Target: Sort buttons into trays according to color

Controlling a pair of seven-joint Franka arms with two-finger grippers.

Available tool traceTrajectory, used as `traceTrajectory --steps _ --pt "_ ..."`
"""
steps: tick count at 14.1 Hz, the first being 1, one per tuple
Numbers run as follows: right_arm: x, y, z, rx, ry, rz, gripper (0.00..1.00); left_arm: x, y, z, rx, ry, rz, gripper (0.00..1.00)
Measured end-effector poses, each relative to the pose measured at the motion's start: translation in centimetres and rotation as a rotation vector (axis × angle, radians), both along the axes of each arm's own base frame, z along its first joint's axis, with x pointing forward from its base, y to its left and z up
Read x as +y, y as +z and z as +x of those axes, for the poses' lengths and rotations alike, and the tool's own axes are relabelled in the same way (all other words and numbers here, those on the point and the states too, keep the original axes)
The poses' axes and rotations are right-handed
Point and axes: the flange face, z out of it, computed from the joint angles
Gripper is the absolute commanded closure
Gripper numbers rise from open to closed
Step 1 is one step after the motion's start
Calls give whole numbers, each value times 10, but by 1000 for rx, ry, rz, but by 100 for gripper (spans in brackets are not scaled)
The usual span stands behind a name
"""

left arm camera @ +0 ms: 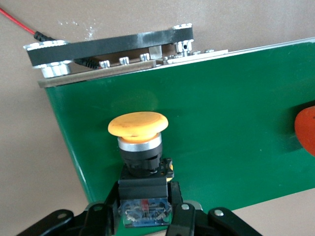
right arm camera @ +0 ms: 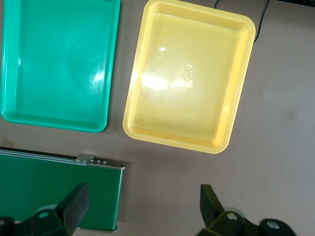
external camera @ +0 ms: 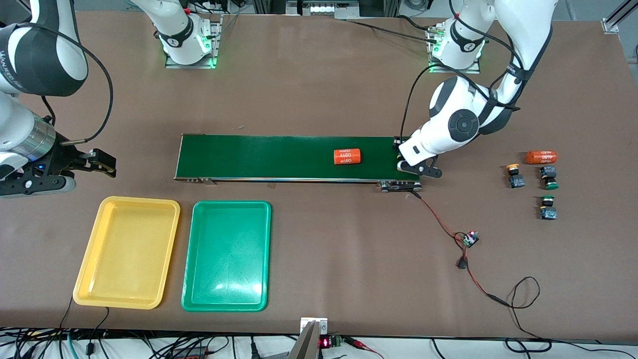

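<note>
While the left gripper (left arm camera: 143, 209) pinches the black blocky body of a yellow-capped button (left arm camera: 138, 125), we see it set at the left arm's end of the matte green conveyor belt (external camera: 279, 157). Only the left wrist view shows that smooth mushroom cap; from the front the arm hides it. Our right gripper (right arm camera: 142, 206) waits, fingers spread, over bare table beside the glossy, round-cornered yellow tray (right arm camera: 189, 78) and green tray (right arm camera: 59, 64). Three buttons (external camera: 547, 177) sit on the table toward the left arm's end.

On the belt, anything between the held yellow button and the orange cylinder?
No, bare conveyor belt between the yellow button in the left gripper and the orange cylinder; the left wrist view shows it.
</note>
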Motion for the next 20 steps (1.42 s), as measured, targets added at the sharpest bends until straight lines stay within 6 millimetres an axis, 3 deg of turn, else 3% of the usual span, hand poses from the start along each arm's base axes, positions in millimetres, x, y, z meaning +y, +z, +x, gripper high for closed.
traceTrajectory --steps 3,6,8,10,12,15,18,20 --pt "-1 0 0 0 -1 0 0 -5 3 0 -7 -7 -2 0" --pt "-5 0 0 0 -8 -1 0 -5 23 8 -38 -7 -4 0" --pt "-6 0 0 0 -2 -2 0 -3 56 12 -47 -12 11 0" --pt "-6 0 0 1 3 -2 0 5 105 23 -71 -1 23 0" --pt "-6 0 0 1 3 -2 0 27 160 44 -119 43 24 0" --pt "-3 0 0 1 4 6 0 81 233 79 -191 142 19 0" --pt "7 0 0 0 -15 44 0 129 272 97 -227 224 24 0" --pt "16 0 -1 0 -31 52 0 151 290 99 -216 254 33 0"
